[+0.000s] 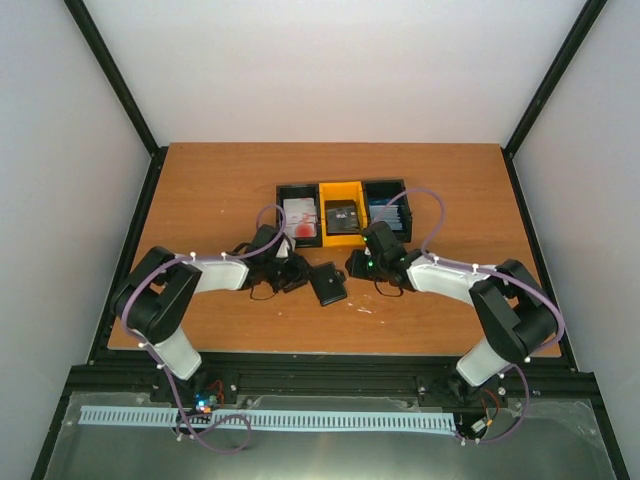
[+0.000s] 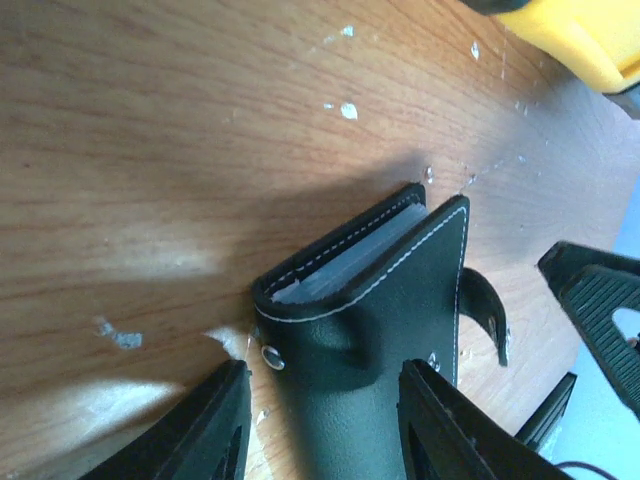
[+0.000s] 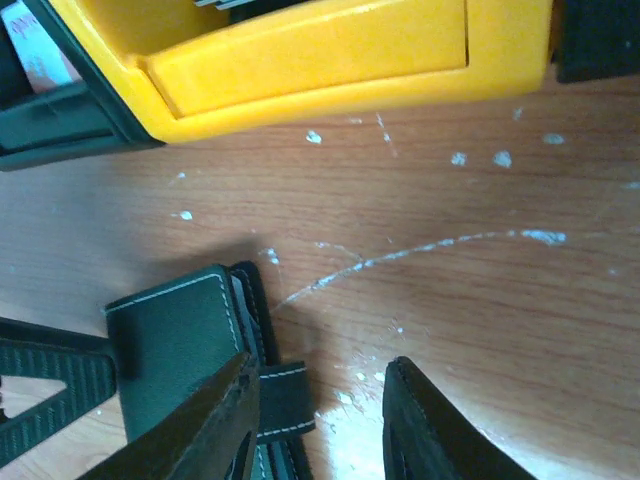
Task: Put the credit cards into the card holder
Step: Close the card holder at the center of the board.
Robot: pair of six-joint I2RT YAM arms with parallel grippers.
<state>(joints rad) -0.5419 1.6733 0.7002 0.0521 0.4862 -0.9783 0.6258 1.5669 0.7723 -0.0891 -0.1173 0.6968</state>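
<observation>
Card holder [image 2: 380, 300]: likely light, soft, slick; middle of bench [image 1: 210, 190]; take across stitched edges.
Left gripper [image 2: 325, 378]: straddles it; grip unclear.
Right gripper [image 3: 320, 365]: released, over clasp tab [image 3: 287, 400].

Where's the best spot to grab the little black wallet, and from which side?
Grab the card holder across its two flat leather sides, at the end away from the open mouth where the pale lining shows, so the slot stays free for cards. Probably come from the left gripper's side: its fingers straddle the holder's left edge. Avoid the thin clasp tab sticking out.
</observation>
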